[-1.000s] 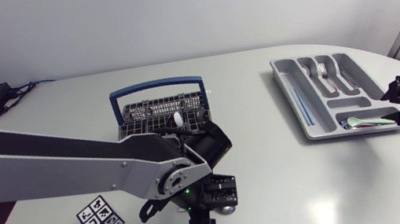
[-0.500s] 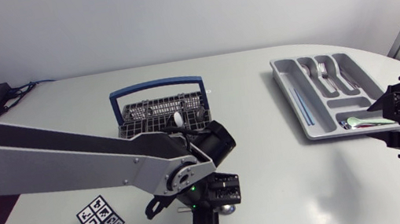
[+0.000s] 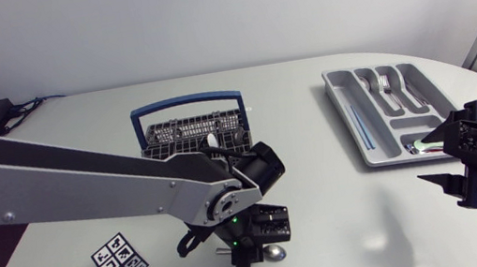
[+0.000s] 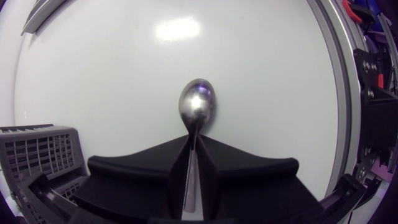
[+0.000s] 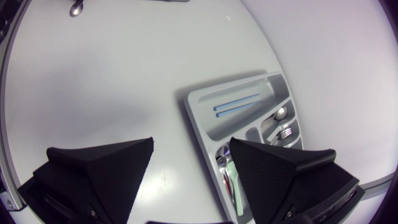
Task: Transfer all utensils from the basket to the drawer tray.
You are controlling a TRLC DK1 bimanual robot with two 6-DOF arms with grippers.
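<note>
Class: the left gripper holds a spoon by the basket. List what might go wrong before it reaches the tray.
1. The left gripper pinches the spoon by its thin handle only, so it may swivel or slip out.
2. The open right gripper sits close to the tray, so the arms may collide there.

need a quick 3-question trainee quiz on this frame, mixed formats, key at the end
1. True or false: the right gripper is shut on a fork.
2. The left gripper holds: A) a spoon B) a knife C) nothing.
3. Fill in: the spoon is over the bare ___, away from the basket and the drawer tray.
Key: 1 false, it is open and empty. 2 A. 3 table.
</note>
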